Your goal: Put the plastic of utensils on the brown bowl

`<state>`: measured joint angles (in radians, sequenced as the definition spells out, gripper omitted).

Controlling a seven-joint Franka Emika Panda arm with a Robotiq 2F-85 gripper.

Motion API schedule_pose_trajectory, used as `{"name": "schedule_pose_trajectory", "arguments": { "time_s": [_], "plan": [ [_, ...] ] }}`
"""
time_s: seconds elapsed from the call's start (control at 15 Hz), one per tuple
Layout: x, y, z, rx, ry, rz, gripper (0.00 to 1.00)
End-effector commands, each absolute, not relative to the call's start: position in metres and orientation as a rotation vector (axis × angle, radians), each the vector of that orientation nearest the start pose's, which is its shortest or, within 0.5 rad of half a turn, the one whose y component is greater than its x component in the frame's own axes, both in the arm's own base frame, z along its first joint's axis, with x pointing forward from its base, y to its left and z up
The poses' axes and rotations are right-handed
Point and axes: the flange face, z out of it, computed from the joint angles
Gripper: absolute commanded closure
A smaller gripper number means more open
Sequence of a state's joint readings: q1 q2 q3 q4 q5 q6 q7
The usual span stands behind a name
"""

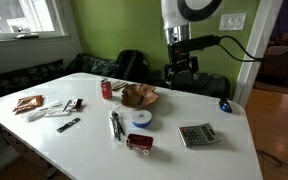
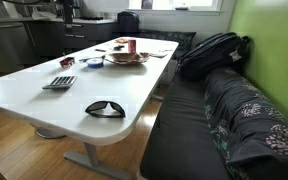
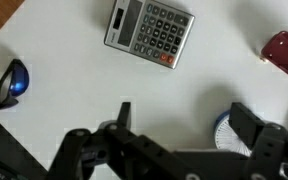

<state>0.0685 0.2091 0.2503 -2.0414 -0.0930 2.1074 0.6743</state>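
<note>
The plastic of utensils [image 1: 115,125] lies on the white table [image 1: 174,155], a slim clear packet with dark cutlery, in front of the brown bowl [image 1: 139,96]. The bowl also shows far off in an exterior view [image 2: 127,58]. My gripper [image 1: 181,70] hangs high above the table, in front and to the right of the bowl. In the wrist view the gripper [image 3: 184,120] is open and empty, with bare table between the fingers. The packet shows partly at the right edge of the wrist view; the bowl is out of it.
Nearby are a red soda can [image 1: 107,89], a white-and-blue disc [image 1: 141,118] [image 3: 229,135], a red item [image 1: 139,142] [image 3: 284,55], a calculator [image 1: 196,134] [image 3: 150,30] and sunglasses [image 1: 224,104] [image 3: 9,84]. White packets [image 1: 46,113] lie at left. A backpack [image 2: 214,52] sits on the bench.
</note>
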Motion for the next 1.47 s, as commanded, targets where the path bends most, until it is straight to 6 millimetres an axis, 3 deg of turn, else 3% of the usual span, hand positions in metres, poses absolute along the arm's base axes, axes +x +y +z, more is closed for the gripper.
{"name": "schedule_pose_trajectory", "arguments": {
  "time_s": [0.0, 0.2, 0.27, 0.4, 0.6, 0.73, 1.0, 1.4],
  "plan": [
    [0.582, 0.216, 0.297, -3.284, 0.492, 0.304, 0.00],
    [0.606, 0.261, 0.277, -3.322, 0.363, 0.288, 0.00],
    [0.586, 0.239, 0.292, -3.281, 0.402, 0.274, 0.00],
    [0.597, 0.261, 0.279, -3.291, 0.360, 0.277, 0.00],
    [0.604, 0.264, 0.275, -3.292, 0.363, 0.275, 0.00],
    [0.623, 0.273, 0.270, -3.169, 0.463, 0.061, 0.00],
    [0.663, 0.304, 0.239, -3.024, 0.444, -0.241, 0.00],
    [0.689, 0.356, 0.184, -3.057, 0.299, -0.243, 0.00]
  ]
}}
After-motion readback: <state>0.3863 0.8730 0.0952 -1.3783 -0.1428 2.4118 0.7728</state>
